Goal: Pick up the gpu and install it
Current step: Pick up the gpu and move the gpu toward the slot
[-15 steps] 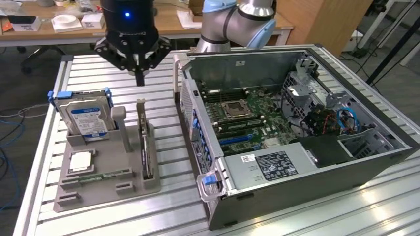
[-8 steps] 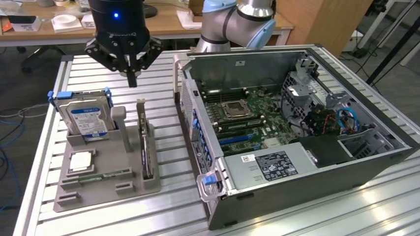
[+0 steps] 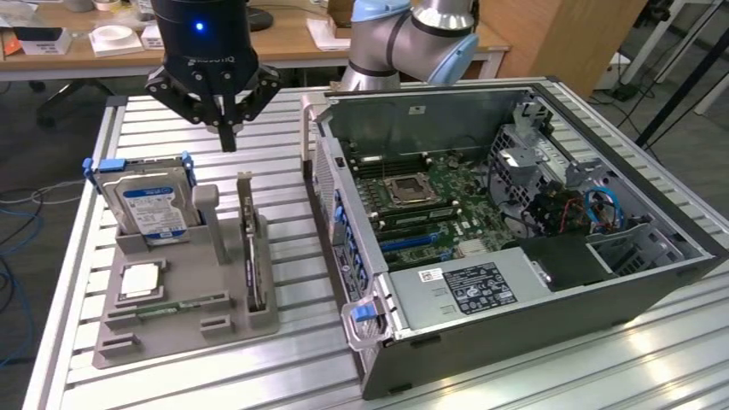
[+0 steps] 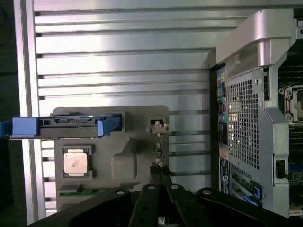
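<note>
The claw (image 3: pixel 228 137), pressed together on nothing, hangs above the upright gpu (image 3: pixel 252 256); blue-white drive label (image 3: pixel 154 209) below it unreadable

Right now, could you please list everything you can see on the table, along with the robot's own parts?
gpu: one, dark with a silvery end bracket, standing on edge in the holder's slot nearest the case.
hard drive: one, blue-white label, blue carrier, upright at the holder's far end.
processor: one, silvery, flat in the holder.
memory stick: one, green, lying in the holder near the processor.
holder: one, grey, on the exterior view's left of the table.
computer case: one, dark grey, side open, on the exterior view's right.
motherboard: one, green, inside the case.
table: one, silvery slats.
arm: one, grey and light blue, behind the case.
gripper: one, black, shut, empty, above the gpu's far end.
</note>
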### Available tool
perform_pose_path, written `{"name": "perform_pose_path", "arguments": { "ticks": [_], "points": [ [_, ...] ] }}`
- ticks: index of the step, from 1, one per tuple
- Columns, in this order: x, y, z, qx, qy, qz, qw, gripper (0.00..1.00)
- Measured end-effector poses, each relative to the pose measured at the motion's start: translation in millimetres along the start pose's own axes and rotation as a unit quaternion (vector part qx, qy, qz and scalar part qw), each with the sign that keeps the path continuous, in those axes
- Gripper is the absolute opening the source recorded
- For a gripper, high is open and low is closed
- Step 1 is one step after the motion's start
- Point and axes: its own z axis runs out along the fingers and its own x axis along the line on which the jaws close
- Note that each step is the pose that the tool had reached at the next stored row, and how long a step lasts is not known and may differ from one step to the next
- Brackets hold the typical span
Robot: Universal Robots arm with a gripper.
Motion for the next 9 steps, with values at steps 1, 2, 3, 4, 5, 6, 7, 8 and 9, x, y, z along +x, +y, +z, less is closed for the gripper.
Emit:
{"name": "perform_pose_path", "arguments": {
  "ticks": [1,2,3,4,5,6,7,8,9],
  "points": [
    [0.0,0.0,0.0,0.0,0.0,0.0,1.0,0.11],
    [0.0,0.0,0.0,0.0,0.0,0.0,1.0,0.11],
    [0.0,0.0,0.0,0.0,0.0,0.0,1.0,0.11],
    [0.0,0.0,0.0,0.0,0.0,0.0,1.0,0.11],
    [0.0,0.0,0.0,0.0,0.0,0.0,1.0,0.11],
    [0.0,0.0,0.0,0.0,0.0,0.0,1.0,0.11],
    [0.0,0.0,0.0,0.0,0.0,0.0,1.0,0.11],
    [0.0,0.0,0.0,0.0,0.0,0.0,1.0,0.11],
    [0.0,0.0,0.0,0.0,0.0,0.0,1.0,0.11]
  ]
}}
